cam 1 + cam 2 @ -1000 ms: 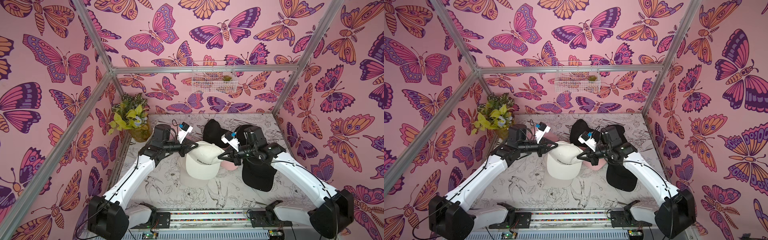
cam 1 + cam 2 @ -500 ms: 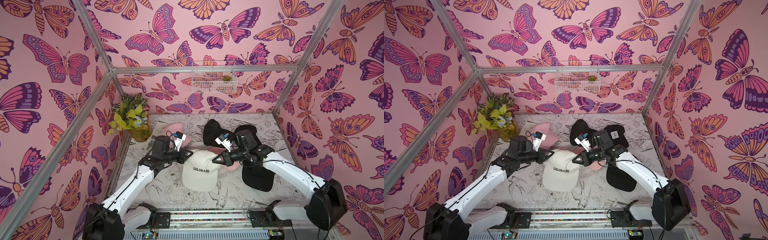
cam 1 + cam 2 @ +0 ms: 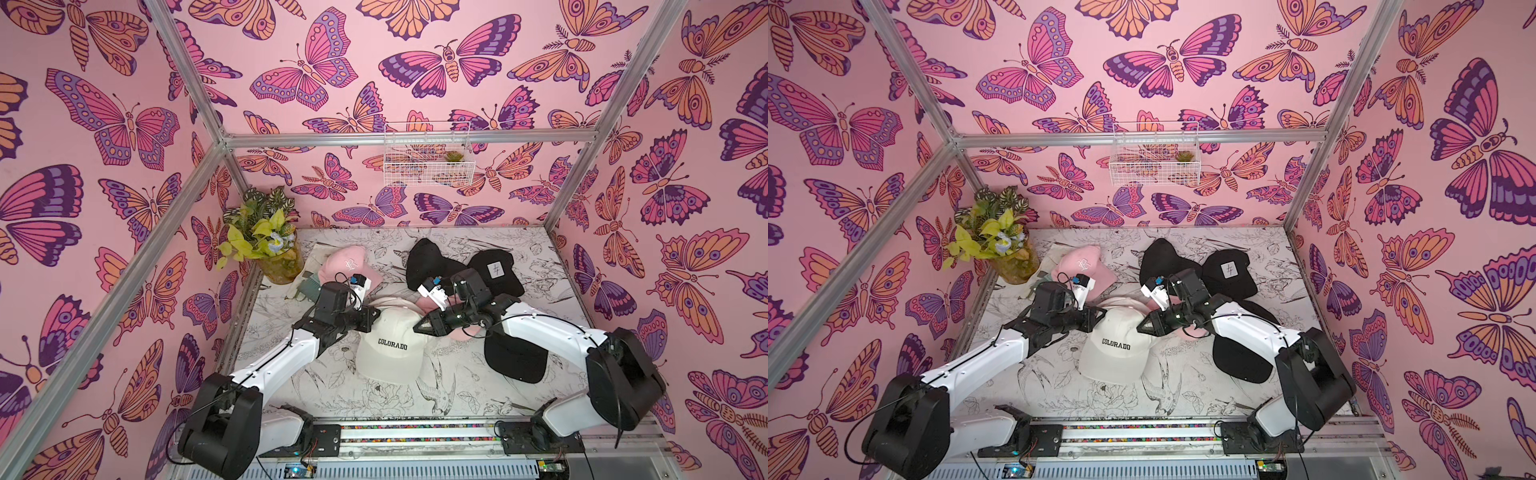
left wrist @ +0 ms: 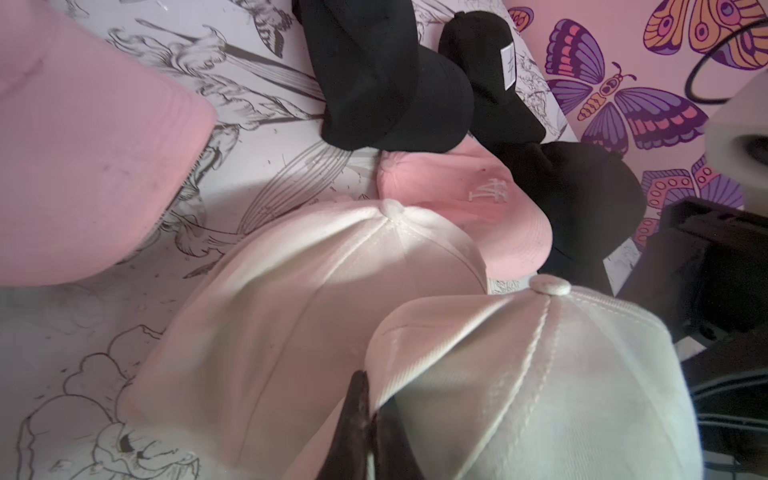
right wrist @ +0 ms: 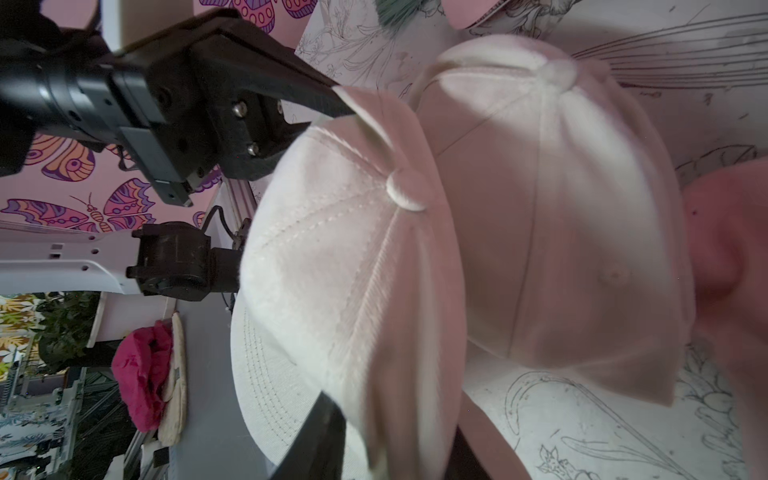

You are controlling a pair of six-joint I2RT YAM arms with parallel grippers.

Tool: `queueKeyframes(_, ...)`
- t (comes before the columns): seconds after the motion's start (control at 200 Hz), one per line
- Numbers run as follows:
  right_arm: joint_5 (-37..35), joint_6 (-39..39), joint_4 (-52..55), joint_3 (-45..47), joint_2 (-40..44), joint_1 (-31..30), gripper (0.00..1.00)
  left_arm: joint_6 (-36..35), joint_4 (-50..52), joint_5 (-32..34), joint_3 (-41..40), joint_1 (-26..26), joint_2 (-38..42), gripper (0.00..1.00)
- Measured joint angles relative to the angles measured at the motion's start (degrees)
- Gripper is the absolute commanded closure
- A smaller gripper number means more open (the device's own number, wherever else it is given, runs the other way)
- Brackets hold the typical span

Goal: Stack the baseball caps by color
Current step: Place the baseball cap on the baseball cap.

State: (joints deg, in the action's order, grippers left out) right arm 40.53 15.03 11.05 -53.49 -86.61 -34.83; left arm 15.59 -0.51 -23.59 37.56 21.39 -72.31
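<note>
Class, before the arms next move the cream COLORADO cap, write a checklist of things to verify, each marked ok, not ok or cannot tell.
1. Left gripper shut on the COLORADO cap: ok, its fingers pinch the cap's edge.
2. Right gripper free of that cap: cannot tell.
3. Second cream cap in place as the stack base: ok, it lies right next to the held one.
4. Crowns lined up: not ok, the top buttons are offset.
5. Pink cap clear of the cream pair: cannot tell.
</note>
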Motion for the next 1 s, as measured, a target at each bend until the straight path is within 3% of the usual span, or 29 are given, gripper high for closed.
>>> queueKeyframes(0.22, -2.1, -0.4, -4.0, 0.1, -0.7, -0.1, 0.31, -0.2, -4.8, 1.4, -2.6, -0.2, 0.0, 0.98)
queueKeyframes(0.39, -2.2, -0.5, -7.2, 0.5, -0.7, -0.1, 0.29, -0.4, -8.8, 1.5, -4.3, -1.1, -1.2, 0.84)
queueKeyframes(0.496, -2.4, -0.5, -8.2, 0.6, -0.8, -0.2, 0.33, -0.7, -10.5, 1.7, -5.3, -2.1, -2.3, 0.61)
queueKeyframes(0.621, -3.3, -0.3, -9.2, 0.6, -1.2, -0.2, 0.30, 0.2, -12.2, 1.7, -5.3, -2.8, -2.9, 0.27)
queueKeyframes(0.681, -4.7, -0.1, -9.5, 0.6, -1.4, -0.2, 0.28, 1.3, -12.8, 2.1, -5.2, -3.0, -2.9, 0.16)
queueKeyframes(0.821, -8.3, -0.1, -10.0, 0.7, -1.3, -0.2, 0.18, 5.4, -9.1, 7.3, -4.1, -3.4, -0.2, 0.01)
queueKeyframes(1.001, -7.3, -3.7, -7.8, 0.3, -1.0, -0.2, 0.17, 13.3, 5.3, 16.2, 0.2, -4.2, 8.9, 0.00)
